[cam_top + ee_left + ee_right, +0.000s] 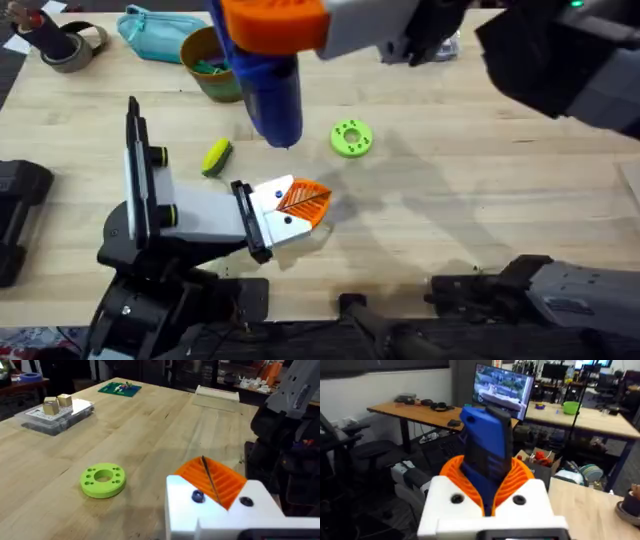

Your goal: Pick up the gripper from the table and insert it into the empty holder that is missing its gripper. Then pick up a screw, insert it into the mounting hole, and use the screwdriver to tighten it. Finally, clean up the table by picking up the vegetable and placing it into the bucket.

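**Screw and screwdriver at the tightening step.** The screw (pixel 277 195), blue-headed, sits in the white base of the gripper (pixel 305 203), head facing up. The gripper is seated at the black end plate of the holder (pixel 200 212). The holder lies near the worktop's near-left corner, its long axis along the near edge and its orange tip toward the middle.

The screwdriver (pixel 272 95) hangs tip-down with its long axis close to upright, and it is raised well above the worktop. In the overhead view its tip falls toward the far edge from the screw and almost in line with it, with bare wood between. The coming move is judged to be a short shift toward the near edge, then a descent onto the screw head with the shaft kept upright.

The right gripper (pixel 272 22) reaches across from the far-right corner and clamps the blue handle between its orange pads (pixel 520 477). This arm alone carries the tool. The left gripper (pixel 205 466) has its two orange pads pressed together on a dark seam, with nothing between them.

The corn (pixel 217 157) lies just beyond the holder. The bucket (pixel 190 55) stands at the far edge and the green disc (pixel 351 138) at mid-worktop.
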